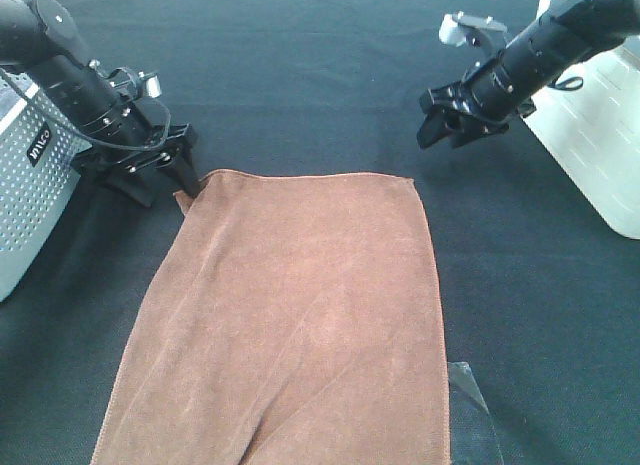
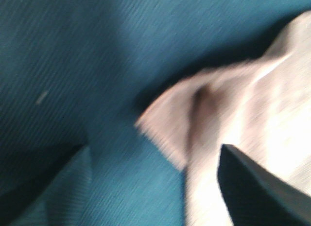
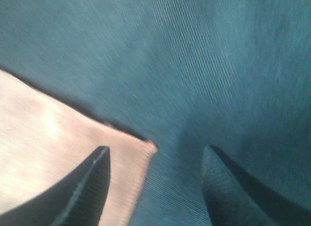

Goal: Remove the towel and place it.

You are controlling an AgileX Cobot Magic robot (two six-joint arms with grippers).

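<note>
Up high, your rust-brown towel point(image 1: 300, 315) lies creased; the left wrist view also shows its corner puckered. Your left gripper point(image 1: 170, 192) and right gripper point(image 1: 441, 137) stand jaws apart.

The high view is bright and sharp with soft shadows, while both wrist views are blurred, the black table cloth point(image 3: 218, 65) teal-tinted and the towel point(image 2: 272, 119) washed pale.
</note>
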